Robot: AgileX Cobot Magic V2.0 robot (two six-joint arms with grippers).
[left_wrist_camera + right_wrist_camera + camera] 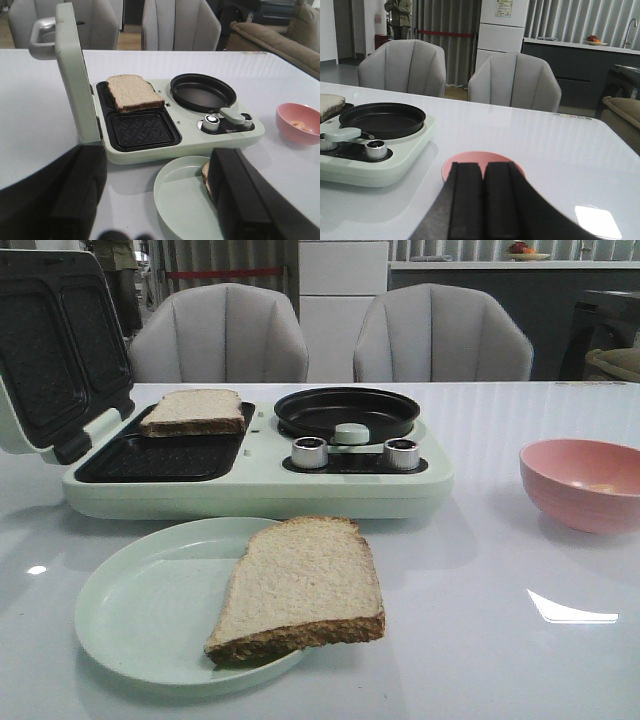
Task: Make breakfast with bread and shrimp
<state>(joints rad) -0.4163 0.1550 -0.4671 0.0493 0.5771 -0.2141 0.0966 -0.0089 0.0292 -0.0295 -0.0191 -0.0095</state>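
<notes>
A: Where is the bread now?

B: One slice [194,411] lies on the far grill plate of the breakfast maker [250,490], in the sandwich side at about ten o'clock on the surface [480,640]. The other slice [303,585] rests on the pale green plate [140,610] at six o'clock, nearest the robot, with its crusted edge hanging over the plate's rim.

A: And the shrimp?

B: In the pink bowl [580,485] at three o'clock. From the left wrist view a small orange curl [300,124] sits on the bowl's bottom; too small to say more.

A: The claws?

B: The left claw [155,200] is spread wide, holding nothing, short of the near edge of the plate. The right claw [482,200] has its fingers nearly closed, most likely with something between them, just in front of the bowl.

A: How would the slice handle?

B: I would judge it light, soft and easily dented or torn. The overhanging crust is the firmest part and the only edge that fingers can get under, so pinch there, gently. The shrimp looks small, curved and probably slippery; take it across the thick middle of its body, and watch the bowl's wall.
</notes>
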